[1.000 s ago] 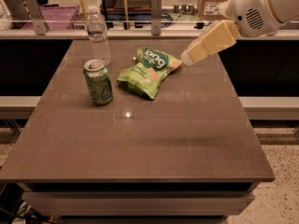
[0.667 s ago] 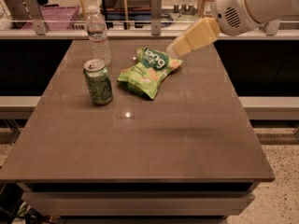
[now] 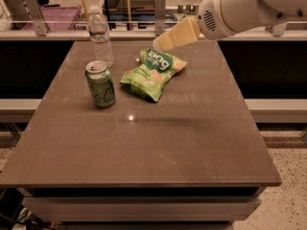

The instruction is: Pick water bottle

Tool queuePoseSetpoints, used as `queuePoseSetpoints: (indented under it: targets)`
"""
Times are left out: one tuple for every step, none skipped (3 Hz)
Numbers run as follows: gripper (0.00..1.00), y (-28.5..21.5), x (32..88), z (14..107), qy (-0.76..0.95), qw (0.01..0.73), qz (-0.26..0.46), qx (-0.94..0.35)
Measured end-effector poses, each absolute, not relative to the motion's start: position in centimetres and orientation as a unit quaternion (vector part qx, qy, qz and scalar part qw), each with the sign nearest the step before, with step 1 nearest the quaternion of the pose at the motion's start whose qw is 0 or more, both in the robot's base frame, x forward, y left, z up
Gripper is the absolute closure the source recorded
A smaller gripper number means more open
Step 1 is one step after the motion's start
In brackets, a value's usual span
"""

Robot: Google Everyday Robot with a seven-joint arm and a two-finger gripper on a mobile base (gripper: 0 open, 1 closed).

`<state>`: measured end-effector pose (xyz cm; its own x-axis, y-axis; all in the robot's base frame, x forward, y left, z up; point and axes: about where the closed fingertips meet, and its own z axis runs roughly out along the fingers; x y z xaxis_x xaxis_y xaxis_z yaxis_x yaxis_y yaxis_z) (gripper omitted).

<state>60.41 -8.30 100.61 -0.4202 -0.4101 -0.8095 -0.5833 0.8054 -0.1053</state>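
— Step?
— Approach. Claw [image 3: 159, 43] over bag's [image 3: 152, 72] far end; grip state: cannot tell.
— Bottle [image 3: 100, 35]?
— Upright, far left of surface [image 3: 192, 143], behind can [image 3: 100, 84], well apart from claw.
— Next?
— Likely: swing left, lower, straddle bottle, spare can.

cam: one, high, tilted down over table [image 3: 168, 147] | end effector [image 3: 160, 43] top centre

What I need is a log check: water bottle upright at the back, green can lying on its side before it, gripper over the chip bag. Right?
Not quite: the camera view shows the green can standing upright. The water bottle is upright behind it, and the gripper hangs over the chip bag, at its far end.
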Motion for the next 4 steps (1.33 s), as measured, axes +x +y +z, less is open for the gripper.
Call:
queuePoseSetpoints:
  targets:
    - [0.00,-8.2,60.6,101.0,0.841,0.454,0.108,-0.275]
    - [0.00,-8.5,60.7,101.3,0.839,0.459,0.094,-0.277]
    - [0.00,-7.4,62.0,100.9,0.824,0.477,0.091,-0.292]
    - [0.00,-5.1,63.9,100.8,0.793,0.515,0.097,-0.311]
